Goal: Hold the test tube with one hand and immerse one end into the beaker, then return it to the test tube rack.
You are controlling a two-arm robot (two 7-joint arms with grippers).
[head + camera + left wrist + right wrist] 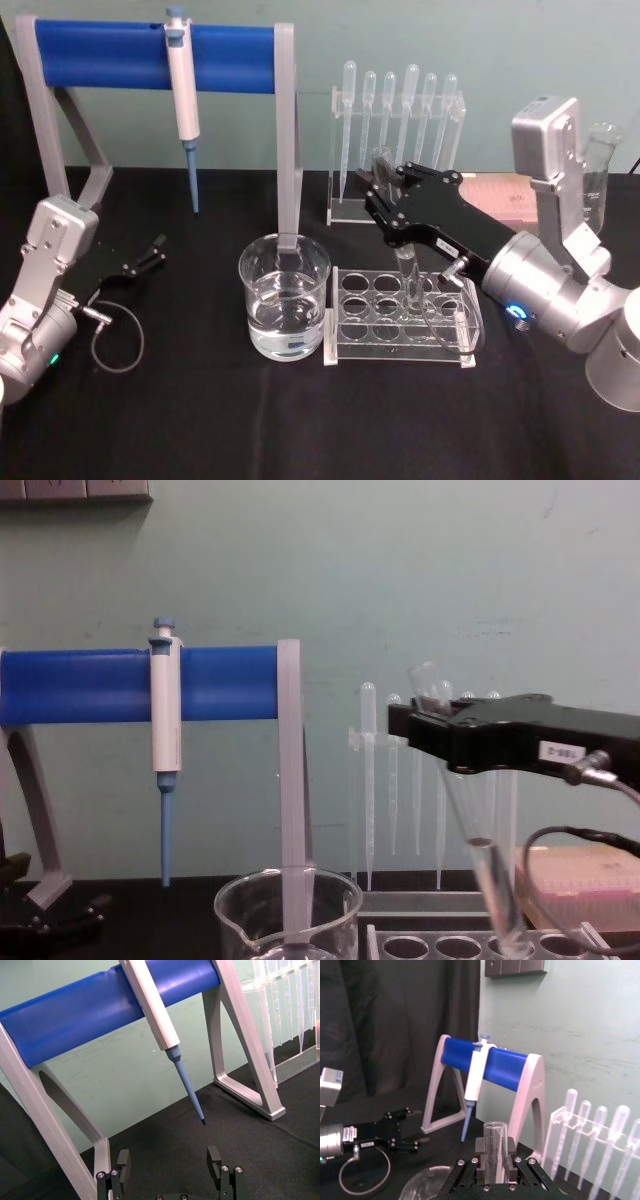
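The test tube [409, 272] is clamped near its rim by the right gripper [385, 190] – tilted a bit, bottom end down over the clear rack [400, 320], just beside the beaker [284, 298]. The left gripper [152, 250] is parked well off to the left, jaws spread with nothing held.

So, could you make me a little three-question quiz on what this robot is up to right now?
1. True or false: the test tube is already dipped in the beaker.
2. Which gripper holds the test tube? A) left gripper B) right gripper
3. Fill in: the tube's lower end hangs over the clear ____ beside the beaker.

Key:
1. False. It hangs tilted over the rack, clamped near its top.
2. B. The left gripper rests open and empty at the table's left, near the blue pipette stand.
3. Rack.
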